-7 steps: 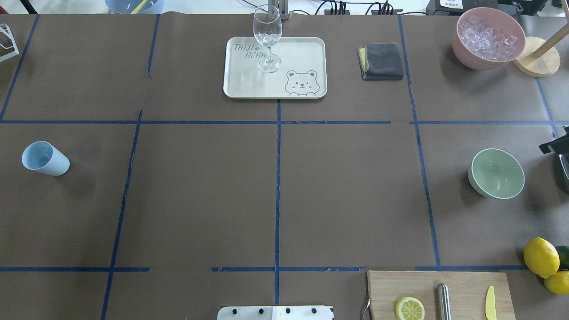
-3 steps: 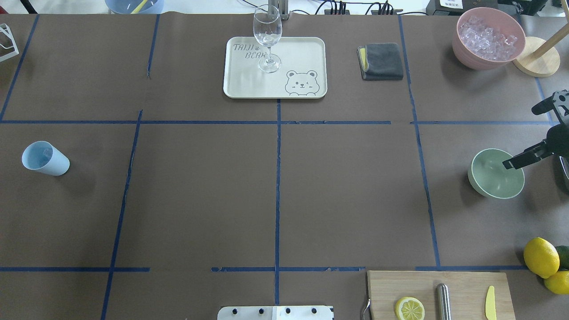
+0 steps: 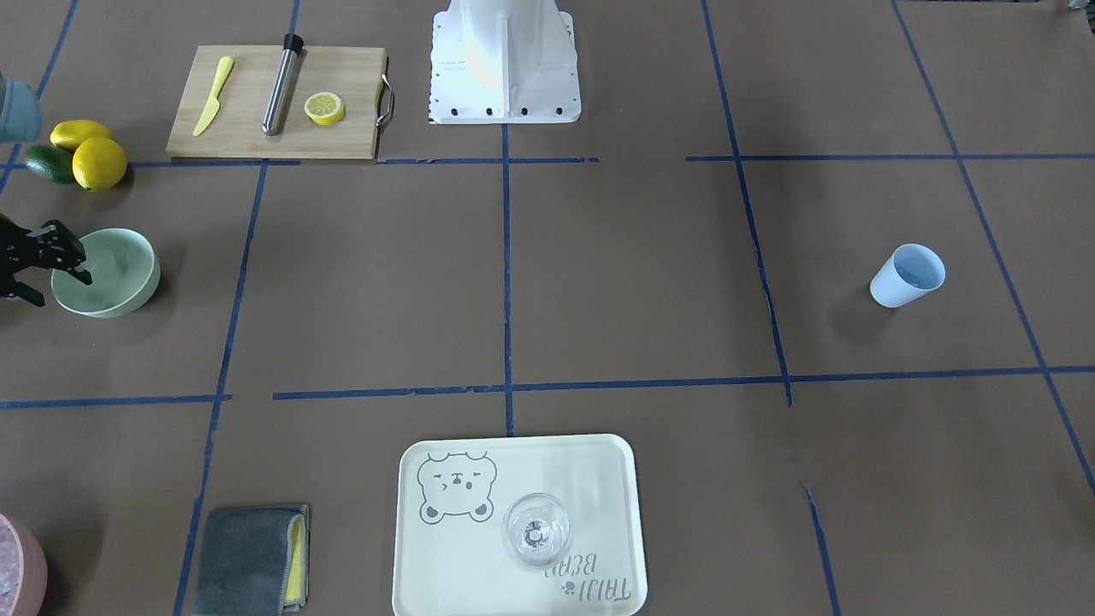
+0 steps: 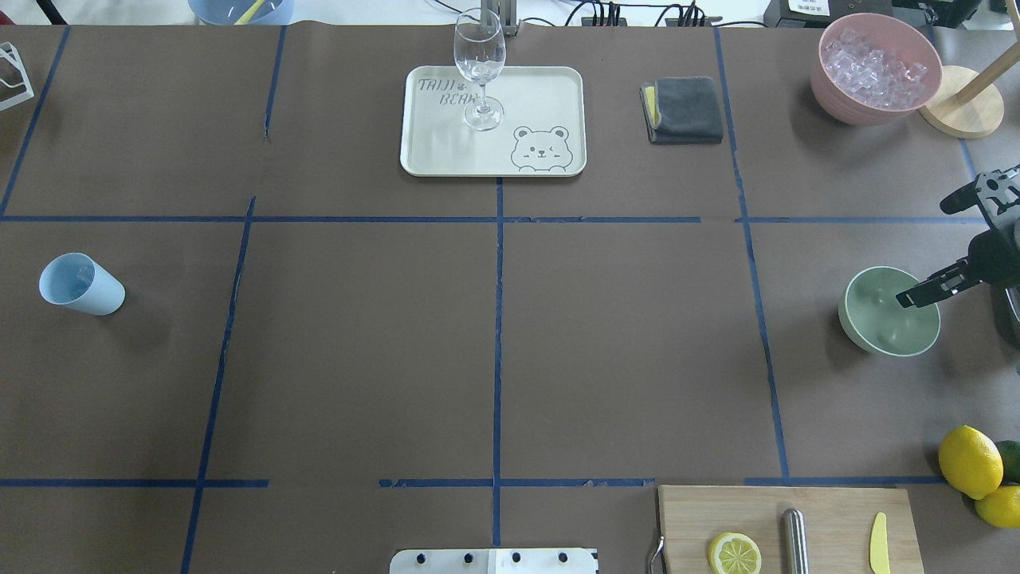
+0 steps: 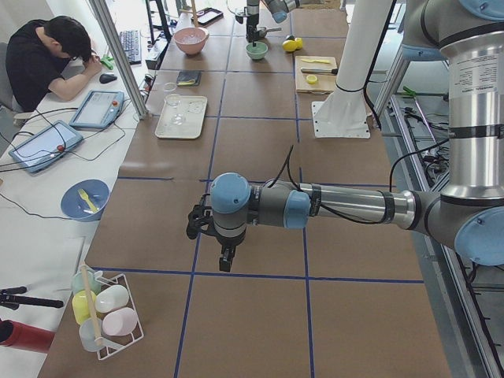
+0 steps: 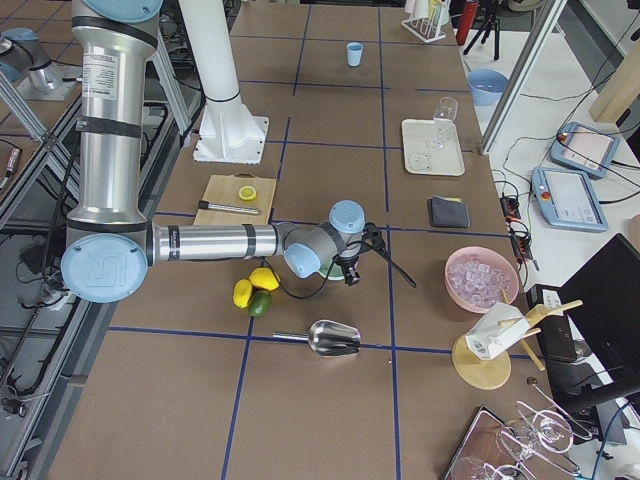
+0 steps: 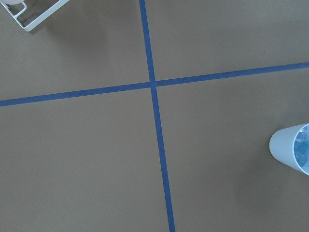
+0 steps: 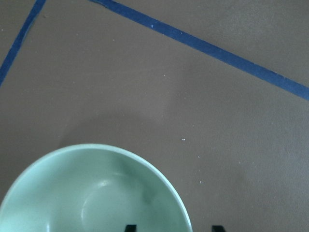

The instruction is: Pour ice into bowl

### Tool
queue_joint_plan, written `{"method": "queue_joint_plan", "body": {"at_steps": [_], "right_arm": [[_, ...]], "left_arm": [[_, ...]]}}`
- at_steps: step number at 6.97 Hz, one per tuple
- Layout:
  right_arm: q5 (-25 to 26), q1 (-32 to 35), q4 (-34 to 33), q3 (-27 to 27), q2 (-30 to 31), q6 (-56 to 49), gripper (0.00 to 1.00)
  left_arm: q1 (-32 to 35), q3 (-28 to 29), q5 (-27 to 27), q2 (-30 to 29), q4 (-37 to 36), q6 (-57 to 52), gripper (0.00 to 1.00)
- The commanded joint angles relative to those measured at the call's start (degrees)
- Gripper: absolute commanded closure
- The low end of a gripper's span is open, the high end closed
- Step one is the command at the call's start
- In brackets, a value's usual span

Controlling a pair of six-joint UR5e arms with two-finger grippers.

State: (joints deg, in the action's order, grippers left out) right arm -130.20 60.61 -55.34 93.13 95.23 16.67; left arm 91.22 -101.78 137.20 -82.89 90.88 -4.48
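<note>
The right gripper [image 4: 924, 255], jaws spread wide, is hovering over the round, pale mint-green bowl's [image 4: 859, 325] rim near the table's [image 4: 621, 343] right edge. Small clear ice cubes [image 7: 303, 152] are lying in the light-blue cup [image 4: 84, 287] across open table. The state of the left gripper's [image 5: 224, 264] jaws cannot be told.

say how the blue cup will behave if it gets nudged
The cup stands upright and tapers to a narrow base, so a high nudge would probably tip it. It looks like thin plastic, likely light, though the ice inside adds some weight.

Brown table [image 4: 358, 359], bowl [image 4: 875, 328], tray [image 4: 550, 96], cup [image 4: 80, 285], cutting board [image 4: 833, 510]
</note>
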Motion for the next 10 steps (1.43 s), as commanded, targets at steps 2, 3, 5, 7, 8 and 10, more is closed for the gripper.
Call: {"method": "queue_joint_plan", "body": {"at_steps": [2,3,5,7,8,10], "right_arm": [[2.24,-0.85,-0.03,-0.06,-0.04,0.29,1.00],[2.06,-0.85,-0.03,1.25,-0.48,1.43,1.00],[0.57,-1.28,-0.73,3.98,-5.72,8.75,1.00],[1.43,-10.72,-0.91,4.08,-18.43,29.38,1.00],[4.57,-15.30,-1.95,3.55,-24.33,36.35,1.00],[15.71,-23.66,-17.17,2.93,-37.94,43.06,1.00]], "left_arm": [[0.02,0.00,0.00,0.01,0.09,0.00,0.00],[0.02,0.00,0.00,0.01,0.09,0.00,0.00],[-0.07,0.00,0.09,0.01,0.00,0.00,0.00],[-0.07,-0.09,0.26,-0.07,0.09,0.00,0.00],[0.01,-0.09,0.26,-0.07,0.09,0.00,0.00],[-0.07,-0.09,0.35,-0.07,0.09,0.00,0.00]]}}
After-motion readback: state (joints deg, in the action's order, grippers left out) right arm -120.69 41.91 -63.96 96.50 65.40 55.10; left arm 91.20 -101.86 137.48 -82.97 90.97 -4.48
